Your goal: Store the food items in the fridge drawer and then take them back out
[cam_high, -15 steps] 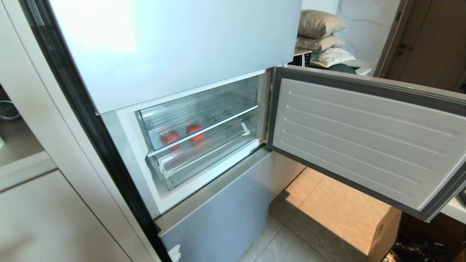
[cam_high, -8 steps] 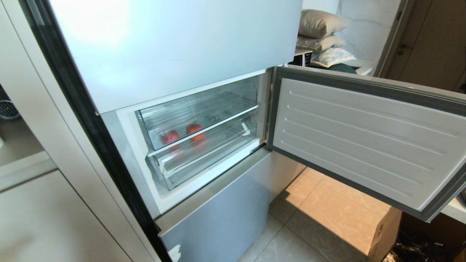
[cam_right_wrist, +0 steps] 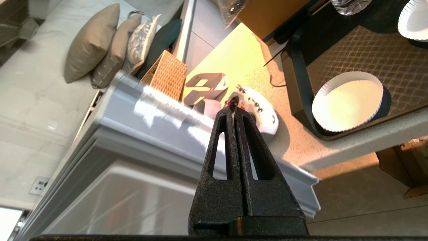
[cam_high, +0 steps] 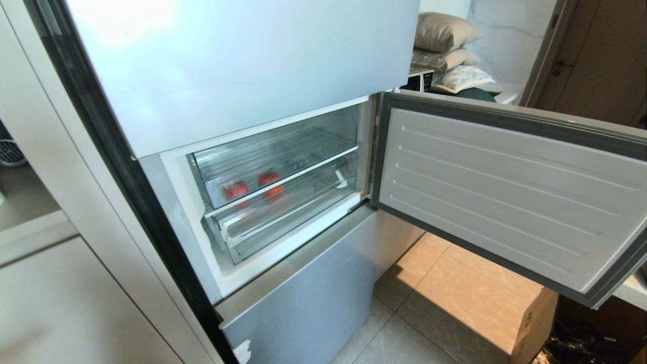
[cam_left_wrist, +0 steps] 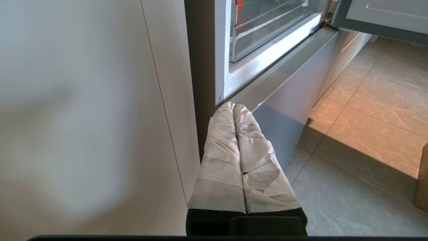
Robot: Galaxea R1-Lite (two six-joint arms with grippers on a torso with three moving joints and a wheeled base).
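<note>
Two red fruits (cam_high: 252, 185) sit side by side in the drawer (cam_high: 275, 156). Left gripper (cam_left_wrist: 233, 106) and right gripper (cam_right_wrist: 233, 107) are both closed tight, holding nothing.

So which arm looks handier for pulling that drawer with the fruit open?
Probably the left: its shut claw sits low beside the fridge, just below the drawer. The right claw, also shut, is over the open door's edge.

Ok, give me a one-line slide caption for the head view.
Open fridge door reveals two red fruits behind the clear front of the upper fridge drawer; neither gripper in view.
</note>
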